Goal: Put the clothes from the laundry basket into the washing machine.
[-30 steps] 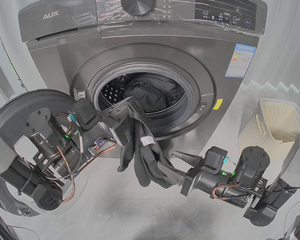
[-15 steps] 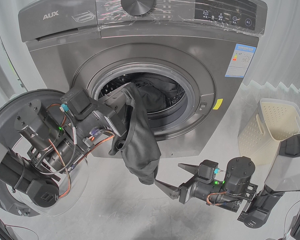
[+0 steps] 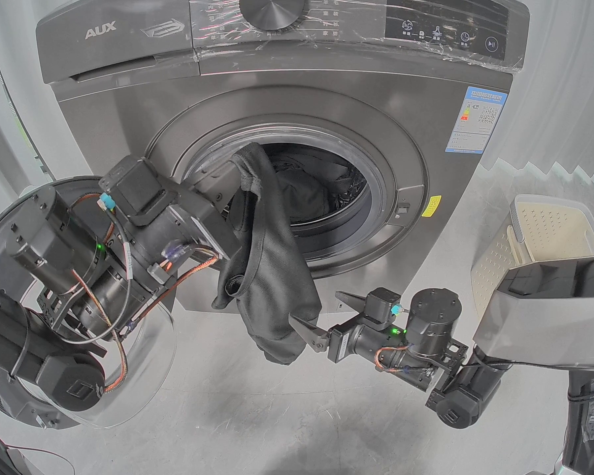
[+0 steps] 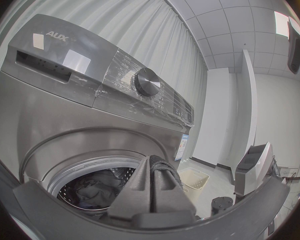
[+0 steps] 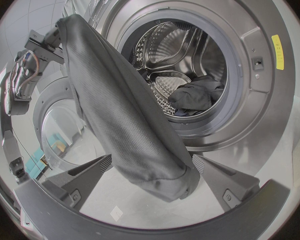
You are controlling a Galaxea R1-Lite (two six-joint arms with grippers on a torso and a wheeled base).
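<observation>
Mid-load: L tool [image 4: 150,162] pinched shut on dark garment [image 3: 270,258], top edge at washing machine [image 3: 350,107] door opening, rest hanging outside; R tool [image 3: 323,316] spread wide by low hem, gripping nothing; next prob. push cloth into drum [image 5: 176,60], then release.
</observation>
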